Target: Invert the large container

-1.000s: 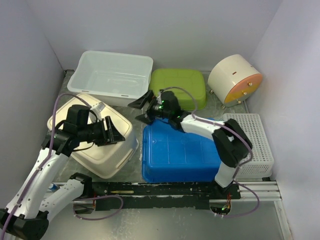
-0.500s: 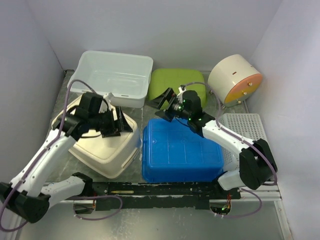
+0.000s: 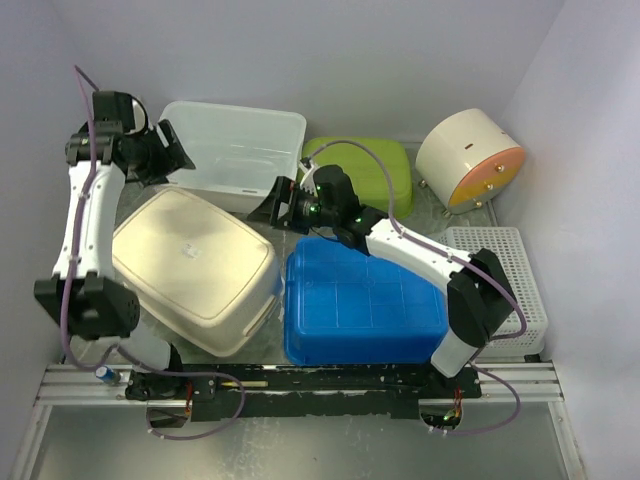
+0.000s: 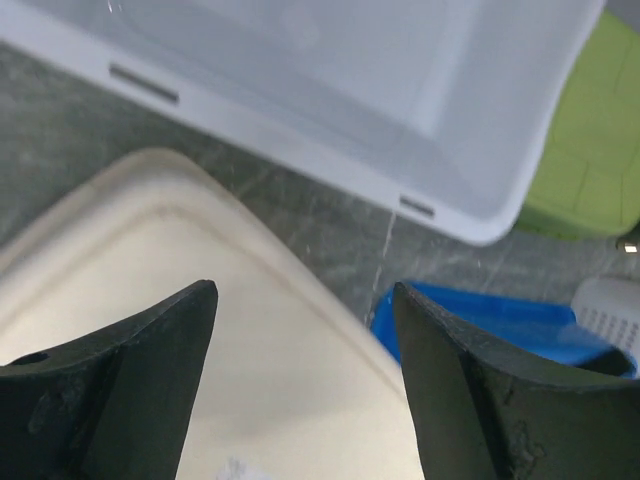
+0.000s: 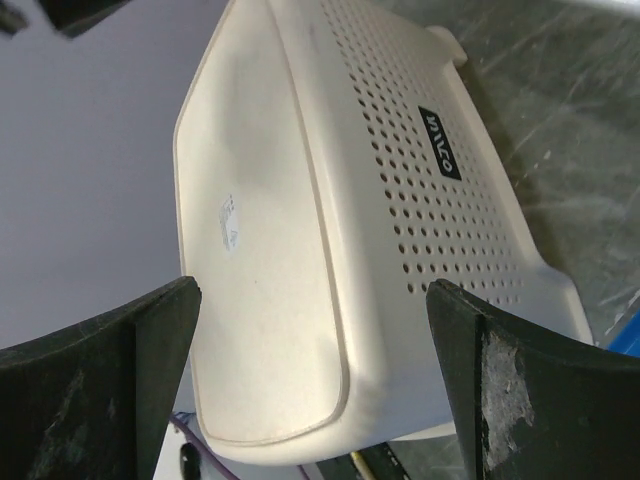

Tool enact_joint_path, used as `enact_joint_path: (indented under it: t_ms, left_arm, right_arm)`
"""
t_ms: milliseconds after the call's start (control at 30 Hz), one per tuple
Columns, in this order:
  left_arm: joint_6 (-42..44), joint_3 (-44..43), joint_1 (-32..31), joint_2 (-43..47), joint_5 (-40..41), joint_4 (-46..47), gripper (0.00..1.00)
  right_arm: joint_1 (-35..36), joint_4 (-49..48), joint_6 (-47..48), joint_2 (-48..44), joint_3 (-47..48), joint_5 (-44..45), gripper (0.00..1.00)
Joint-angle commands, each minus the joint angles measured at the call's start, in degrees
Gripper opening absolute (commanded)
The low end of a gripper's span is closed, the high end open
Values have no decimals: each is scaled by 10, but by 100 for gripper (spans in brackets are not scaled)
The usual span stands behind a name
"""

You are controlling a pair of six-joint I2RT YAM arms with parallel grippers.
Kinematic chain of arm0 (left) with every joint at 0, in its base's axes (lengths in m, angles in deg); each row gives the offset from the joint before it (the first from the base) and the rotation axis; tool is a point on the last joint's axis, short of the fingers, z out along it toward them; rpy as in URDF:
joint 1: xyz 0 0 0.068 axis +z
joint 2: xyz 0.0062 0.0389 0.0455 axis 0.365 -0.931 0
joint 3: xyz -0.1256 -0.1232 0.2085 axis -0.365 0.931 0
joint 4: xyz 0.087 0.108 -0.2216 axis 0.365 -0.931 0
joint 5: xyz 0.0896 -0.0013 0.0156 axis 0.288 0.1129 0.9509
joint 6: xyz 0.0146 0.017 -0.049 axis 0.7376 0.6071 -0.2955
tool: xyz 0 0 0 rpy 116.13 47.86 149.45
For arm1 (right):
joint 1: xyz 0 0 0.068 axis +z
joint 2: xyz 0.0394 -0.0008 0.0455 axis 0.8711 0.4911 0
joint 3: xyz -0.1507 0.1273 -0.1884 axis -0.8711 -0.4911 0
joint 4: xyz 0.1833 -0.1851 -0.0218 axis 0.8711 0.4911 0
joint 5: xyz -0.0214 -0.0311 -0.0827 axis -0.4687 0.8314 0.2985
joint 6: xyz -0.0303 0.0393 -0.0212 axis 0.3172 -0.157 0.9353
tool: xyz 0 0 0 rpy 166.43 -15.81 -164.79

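Note:
The large container point(image 3: 190, 265) is a cream tub with perforated sides. It lies bottom up at the left of the table, its flat base facing the top camera, and nothing holds it. My left gripper point(image 3: 170, 150) hangs open high at the back left, above the tub's far corner point(image 4: 150, 300); in its wrist view the left gripper point(image 4: 302, 292) has nothing between its fingers. My right gripper point(image 3: 270, 205) stands open just right of the tub's far right corner, facing its side point(image 5: 300, 230); seen from that wrist, the right gripper point(image 5: 312, 288) is empty.
A clear tub point(image 3: 225, 150) stands upright at the back left. A green container point(image 3: 370, 170) and a blue one point(image 3: 360, 310) lie bottom up. A white perforated basket point(image 3: 505, 280) and a round cream drum point(image 3: 468, 158) are at the right. Walls close in on three sides.
The left gripper opened wider, moved away from the cream tub and rose to the back left. The tub went from tilted to lying bottom up. The right gripper swung left toward it.

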Motion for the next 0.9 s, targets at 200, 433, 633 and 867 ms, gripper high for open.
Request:
enact_joint_path:
  t_ms: [200,433,633,867]
  left_arm:
    - [31,-63,11,-159,-20,84,79]
    - [71,1,9,-145,50,38,78]
    - [79,129,9,-45,144,-8,78]
    - [35,162,10,50,217,-10,80]
  right_arm:
    - [-8,16,41,0,-8,-5,98]
    - [-24,28,39,8,-11,-19,98]
    - [-68,104,32,23,29,22,100]
    - [-110,111,40,10,32,23,100]
